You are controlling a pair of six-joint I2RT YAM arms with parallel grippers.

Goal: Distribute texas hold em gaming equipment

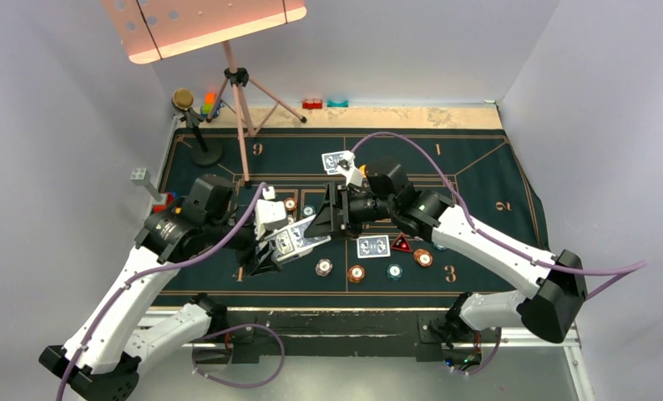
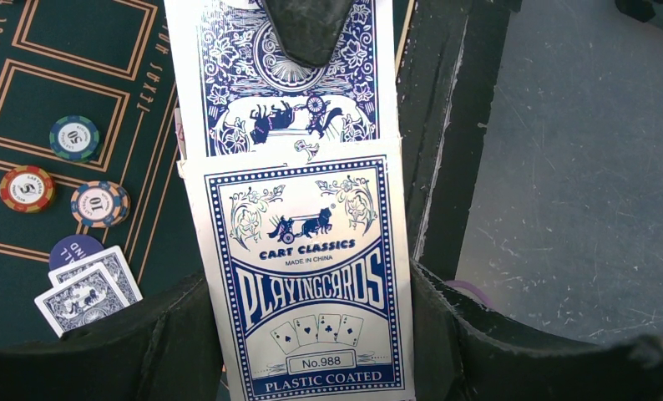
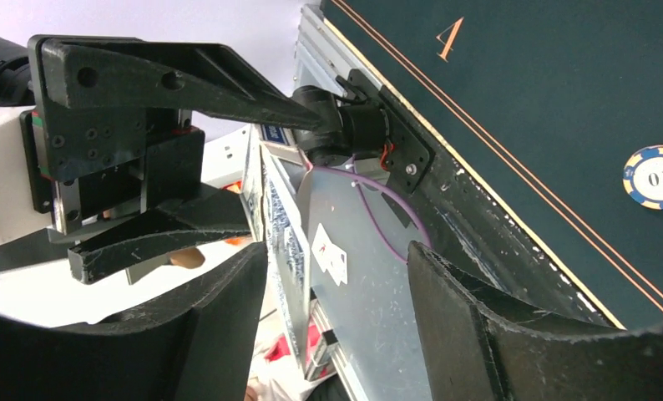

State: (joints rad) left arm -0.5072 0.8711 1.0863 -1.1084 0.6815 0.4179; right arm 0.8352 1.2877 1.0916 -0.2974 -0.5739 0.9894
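Note:
My left gripper (image 1: 271, 251) (image 2: 307, 334) is shut on a blue-and-white playing card box (image 2: 307, 284) (image 1: 293, 241), held above the mat's near left part. A patterned-back card (image 2: 282, 75) sticks out of the box's far end. One black fingertip (image 2: 307, 29) of my right gripper (image 1: 330, 219) (image 3: 336, 292) lies on that card. The right jaws stand open around the card's thin edge (image 3: 288, 242). Dealt cards (image 1: 338, 161) (image 1: 373, 246) lie on the mat. A red triangular marker (image 1: 402, 244) and poker chips (image 1: 356, 273) (image 2: 100, 204) lie there too.
The dark green printed mat (image 1: 478, 175) covers the table. A stand with a round base (image 1: 204, 153) and a tripod (image 1: 243, 109) occupy the far left. Toy blocks (image 1: 207, 104) sit at the back left corner. A blue disc (image 2: 73, 249) lies by two cards (image 2: 90, 294).

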